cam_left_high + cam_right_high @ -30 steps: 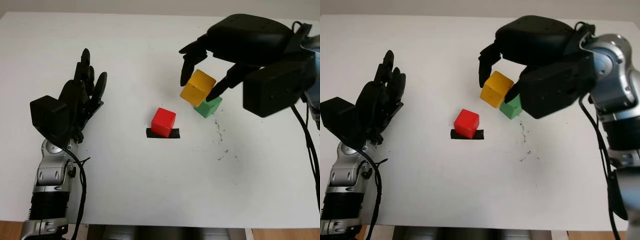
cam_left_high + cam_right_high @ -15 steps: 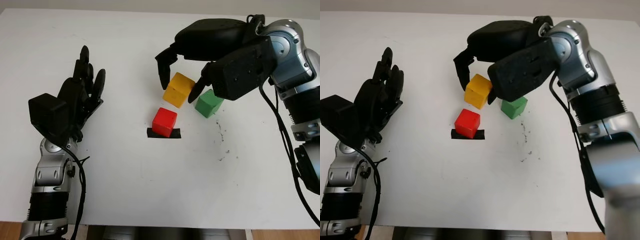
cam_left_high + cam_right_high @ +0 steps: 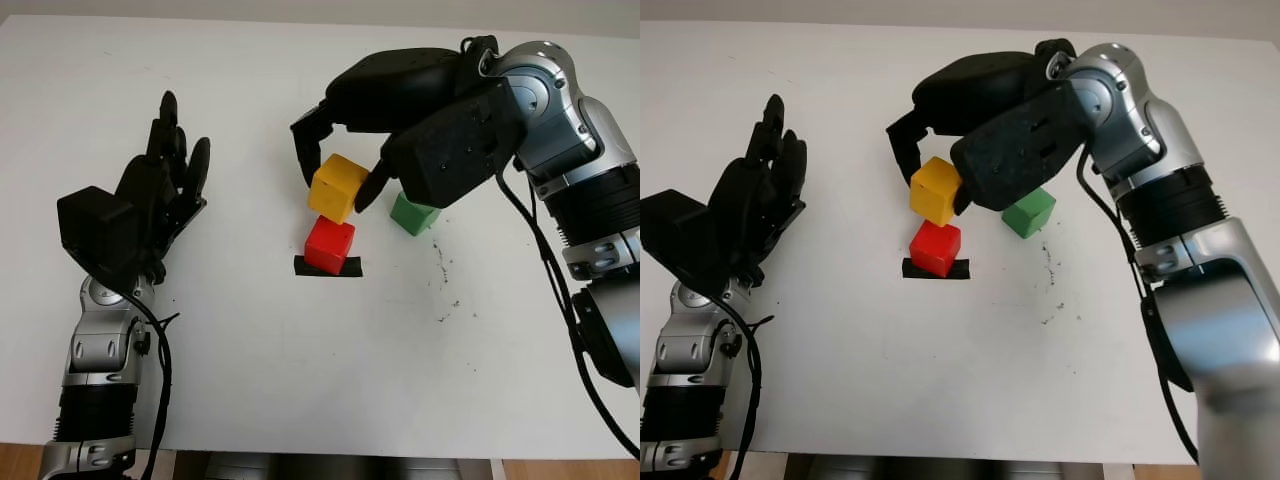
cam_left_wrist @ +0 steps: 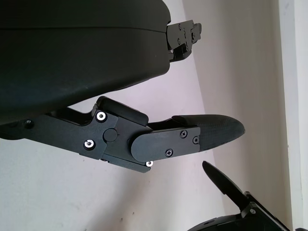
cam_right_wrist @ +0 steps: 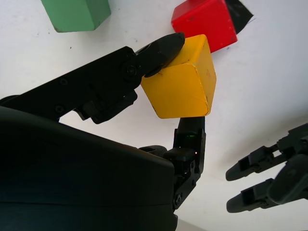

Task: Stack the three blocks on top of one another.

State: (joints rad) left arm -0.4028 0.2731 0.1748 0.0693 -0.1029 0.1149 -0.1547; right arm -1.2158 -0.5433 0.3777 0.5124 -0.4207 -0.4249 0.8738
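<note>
Your right hand [image 3: 335, 170] is pinching the yellow block [image 3: 338, 188] between black fingertips [image 5: 163, 48], and you can see in the right wrist view that one finger presses on a top corner while another comes up against the opposite face. The block is tilted and held in the air. From the head camera it sits just above the red block [image 3: 329, 245], toward 12 o'clock of it; whether the two touch, you can't tell from up there. The wrist view shows the yellow one overlapping a corner of the red one.

The red block stands on a strip of black tape [image 3: 326, 267] near the middle of the white worktop [image 3: 300, 380]. The green block [image 3: 414, 214] lies at about 2 o'clock from the red one, near it but apart, partly tucked under your right hand's shell in the head views. The right wrist view shows its face clear of the fingers.

Your left hand [image 3: 160, 195] is open, well away at 9 o'clock from the blocks, holding nothing. In the left wrist view its fingers [image 4: 192, 137] reach out over bare worktop.
</note>
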